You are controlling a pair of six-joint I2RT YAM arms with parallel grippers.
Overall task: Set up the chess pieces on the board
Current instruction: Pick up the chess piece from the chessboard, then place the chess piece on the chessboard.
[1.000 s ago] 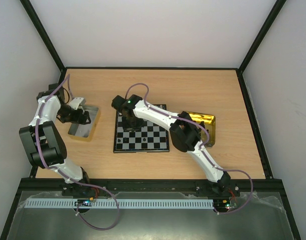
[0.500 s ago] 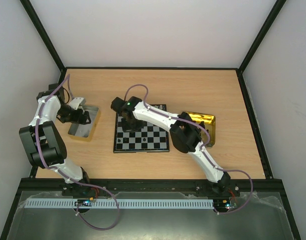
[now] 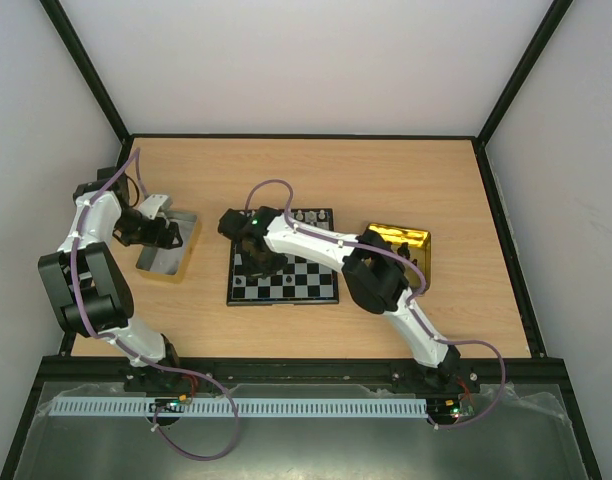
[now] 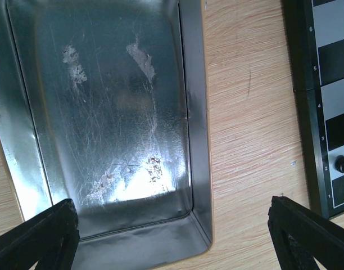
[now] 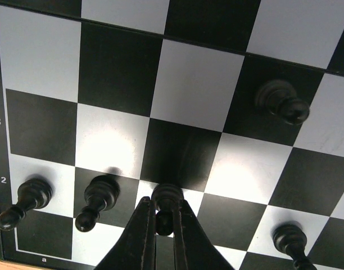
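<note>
Right gripper (image 5: 164, 209): jaws drawn almost together, pinched on the head of one black pawn (image 5: 166, 193). The pawn is upright over the third square from the corner in the row marked 2 of the board (image 5: 195, 84) (from the wrist view I cannot tell whether its base touches the square). Two neighbouring pawns (image 5: 96, 198), also black, stand just beside it in the same row, on the corner-side squares. A further pawn (image 5: 280, 100) stands two rows deeper in, off to the other side. A fifth pawn (image 5: 289, 241) is at the lower edge of that view.

Top view: the right arm reaches over the left part of the board. The board lies flat mid-table, with a few white pieces (image 3: 308, 215) along its far edge. The gold tray (image 3: 418, 240) sits just right of the board, partly under the arm.

Left gripper (image 4: 173, 228): jaws spread wide, nothing between them. It hangs over the near end of the silver tray (image 4: 195, 112), which lies on the wooden table (image 4: 250, 112) left of the board, apart from it.
</note>
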